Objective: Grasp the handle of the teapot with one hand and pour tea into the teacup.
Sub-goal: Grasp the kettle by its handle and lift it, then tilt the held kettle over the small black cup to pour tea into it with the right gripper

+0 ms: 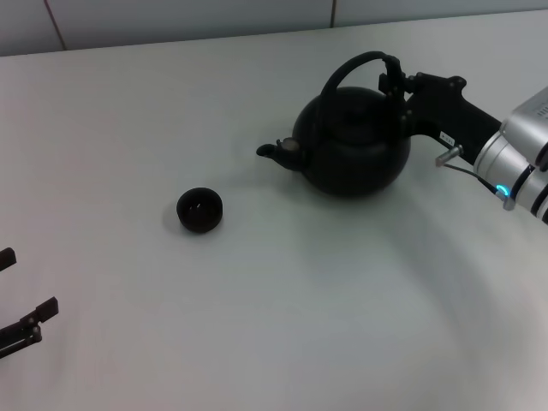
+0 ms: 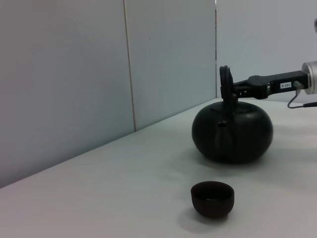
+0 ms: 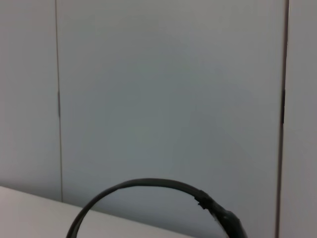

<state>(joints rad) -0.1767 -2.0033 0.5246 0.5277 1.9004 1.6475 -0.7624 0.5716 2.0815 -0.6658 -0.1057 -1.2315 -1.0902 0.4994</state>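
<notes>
Now: white table (image 1: 282, 325) | pale panelled wall (image 2: 64, 74) | right gripper (image 1: 396, 84) jaws clamp handle (image 1: 351, 68) | left gripper (image 1: 21, 321) jaws open

Matte-black teapot (image 1: 355, 141), dark-brown teacup (image 1: 199, 210), white table (image 1: 282, 308).

A plain white table (image 1: 282, 325) carries just two things. The teapot (image 1: 355, 145) stands upright on it toward two o'clock from the centre, spout pointing to nine o'clock. The teacup (image 1: 199, 210) sits upright toward nine o'clock, well apart from the teapot and at about eight o'clock from its spout.
</notes>
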